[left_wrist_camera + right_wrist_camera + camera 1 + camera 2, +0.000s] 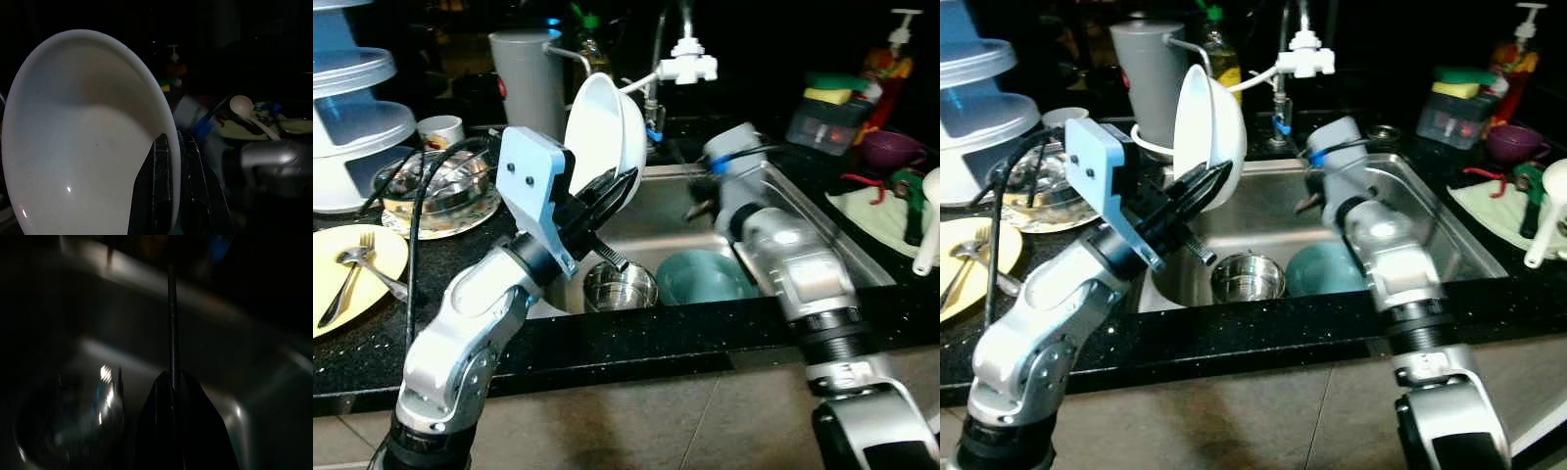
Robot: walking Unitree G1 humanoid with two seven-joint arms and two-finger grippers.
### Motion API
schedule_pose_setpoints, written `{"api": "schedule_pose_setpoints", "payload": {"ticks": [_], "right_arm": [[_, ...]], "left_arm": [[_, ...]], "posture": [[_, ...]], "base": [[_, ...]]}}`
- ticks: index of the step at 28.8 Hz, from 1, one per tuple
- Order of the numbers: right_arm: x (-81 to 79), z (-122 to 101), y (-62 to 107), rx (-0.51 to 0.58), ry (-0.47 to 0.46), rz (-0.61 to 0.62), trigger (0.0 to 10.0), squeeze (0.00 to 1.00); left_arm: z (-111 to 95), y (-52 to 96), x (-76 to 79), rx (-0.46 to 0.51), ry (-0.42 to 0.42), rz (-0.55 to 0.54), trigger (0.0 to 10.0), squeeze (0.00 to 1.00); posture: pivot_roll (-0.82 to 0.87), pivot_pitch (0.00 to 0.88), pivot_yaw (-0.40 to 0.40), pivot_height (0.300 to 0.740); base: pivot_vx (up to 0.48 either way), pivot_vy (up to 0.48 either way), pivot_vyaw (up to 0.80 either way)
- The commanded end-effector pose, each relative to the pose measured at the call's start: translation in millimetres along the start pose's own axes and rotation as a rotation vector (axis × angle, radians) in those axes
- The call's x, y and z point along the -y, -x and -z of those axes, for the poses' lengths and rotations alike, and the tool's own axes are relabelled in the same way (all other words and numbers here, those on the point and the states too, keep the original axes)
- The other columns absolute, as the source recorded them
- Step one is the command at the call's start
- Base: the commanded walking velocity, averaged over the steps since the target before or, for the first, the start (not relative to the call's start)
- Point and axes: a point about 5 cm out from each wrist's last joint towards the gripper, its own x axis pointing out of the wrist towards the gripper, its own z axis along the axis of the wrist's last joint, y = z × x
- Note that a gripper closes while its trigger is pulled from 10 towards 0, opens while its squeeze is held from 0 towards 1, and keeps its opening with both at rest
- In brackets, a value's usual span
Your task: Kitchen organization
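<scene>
Holding a white bowl (604,132) up on its edge above the left side of the sink (822,211), the left gripper (607,196) has its jaws clenched on the rim: in the left wrist view one black finger (161,196) lies inside the bowl and the other behind the wall, so the gap between them is only as wide as the rim. The bowl is tilted with its hollow turned toward the left and the near side, probably because a grip on the rim lets it hang like this, and perhaps so that water can run out; this is my judgement. Below it in the basin stand a small steel bowl (620,285) near the front wall and a teal bowl (705,277) just to its right. The right gripper (1310,201) reaches down into the far part of the sink, under the faucet (690,61). In the right wrist view its jaws look pressed together, with a thin dark rod (171,323) rising from between the tips; I cannot tell what this rod is. On the table to the left lie a yellow plate (382,257) with a fork (354,264) and a pile of dirty dishes (440,191), so I judge the organizing is in the middle, with the white bowl on its way to the sink or out of it.
</scene>
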Motion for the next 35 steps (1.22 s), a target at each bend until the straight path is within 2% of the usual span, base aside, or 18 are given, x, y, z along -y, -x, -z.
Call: {"api": "schedule_pose_setpoints", "payload": {"ticks": [1,6,7,8,9,10,13,16,19,20,21,23,24,26,29,32,34,35], "right_arm": [[-7.6,-3,-6.0,-0.022,0.030,-0.005,10.0,0.00],[-21.6,3,-15.6,-0.044,0.028,-0.002,10.0,0.00],[-25.5,4,-18.3,-0.036,0.013,0.010,10.0,0.35],[-25.5,4,-18.3,-0.036,0.013,0.010,10.0,0.35],[-28.8,4,-20.2,-0.022,-0.001,0.021,10.0,0.72],[-32.6,4,-21.7,-0.004,-0.020,0.025,10.0,1.00],[-37.0,5,-22.7,0.020,-0.045,0.031,10.0,1.00],[-31.9,11,-21.4,0.017,-0.060,0.078,10.0,1.00],[-22.8,16,-19.0,0.020,-0.115,0.104,10.0,1.00],[-15.0,16,-16.3,0.052,-0.199,0.105,10.0,1.00],[-9.2,14,-12.9,0.103,-0.248,0.102,10.0,0.63],[-4.1,12,-9.3,0.149,-0.300,0.091,10.0,0.63],[10.4,9,-0.2,0.247,-0.418,0.099,10.0,0.00],[14.4,9,2.1,0.273,-0.450,0.104,10.0,0.00],[28.1,5,14.0,0.394,-0.603,0.108,10.0,0.00],[30.7,2,18.9,0.444,-0.647,0.095,10.0,0.00],[29.2,-6,29.6,0.552,-0.728,0.018,10.0,0.00],[20.2,-14,41.4,0.648,-0.749,-0.093,10.0,0.00]], "left_arm": [[3,3.1,-0.7,-0.023,-0.016,-0.002,10.0,0.00],[8,6.7,0.1,-0.046,-0.014,0.000,10.0,0.00],[10,7.7,1.0,-0.054,-0.012,0.004,10.0,0.00],[10,7.7,1.0,-0.054,-0.012,0.004,10.0,0.00],[11,8.6,1.7,-0.058,-0.010,0.007,10.0,0.00],[13,9.4,1.9,-0.062,-0.003,0.008,10.0,0.00],[16,11.0,1.8,-0.070,0.017,0.009,10.0,0.00],[30,15.3,0.9,-0.100,0.096,0.021,10.0,0.00],[42,18.7,1.9,-0.129,0.153,0.055,10.0,0.00],[49,19.7,1.0,-0.155,0.159,0.072,10.0,0.00],[53,19.7,1.0,-0.169,0.172,0.093,10.0,0.00],[57,19.3,0.9,-0.181,0.176,0.110,10.0,0.00],[65,15.5,-1.1,-0.201,0.174,0.134,10.0,0.00],[67,14.2,-2.1,-0.208,0.168,0.137,10.0,0.00],[74,8.2,-2.0,-0.220,0.155,0.174,10.0,0.00],[77,6.3,-1.7,-0.226,0.152,0.187,10.0,0.00],[85,3.5,0.1,-0.251,0.130,0.223,10.0,0.00],[96,2.3,0.9,-0.306,0.082,0.252,10.0,0.00]], "posture": [[0.01,0.000,-0.048,0.740],[0.01,0.000,-0.053,0.740],[0.02,0.000,-0.055,0.740],[0.02,0.000,-0.055,0.740],[0.02,0.000,-0.054,0.740],[0.02,0.000,-0.054,0.740],[0.02,0.000,-0.053,0.740],[0.01,0.000,-0.049,0.740],[0.01,0.000,-0.048,0.740],[0.00,0.000,-0.047,0.740],[-0.01,0.000,-0.043,0.740],[-0.01,0.000,-0.043,0.740],[-0.02,0.000,-0.038,0.740],[-0.02,0.000,-0.037,0.740],[-0.03,0.000,-0.030,0.740],[-0.04,0.000,-0.025,0.740],[-0.05,0.000,-0.016,0.740],[-0.06,0.000,-0.011,0.740]], "base": [[0.000,0.000,0.00],[0.000,0.000,0.00],[0.000,0.000,0.00],[0.000,0.000,0.00],[0.000,0.000,0.00],[0.000,0.000,0.00],[0.000,0.000,0.00],[0.000,0.000,0.00],[0.000,0.000,0.00],[0.000,0.000,0.00],[0.000,0.000,0.00],[0.000,0.000,0.00],[0.000,0.000,0.00],[0.000,0.000,0.00],[0.000,0.000,0.00],[0.000,0.000,0.00],[0.000,0.000,0.00],[0.000,0.000,0.00]]}}
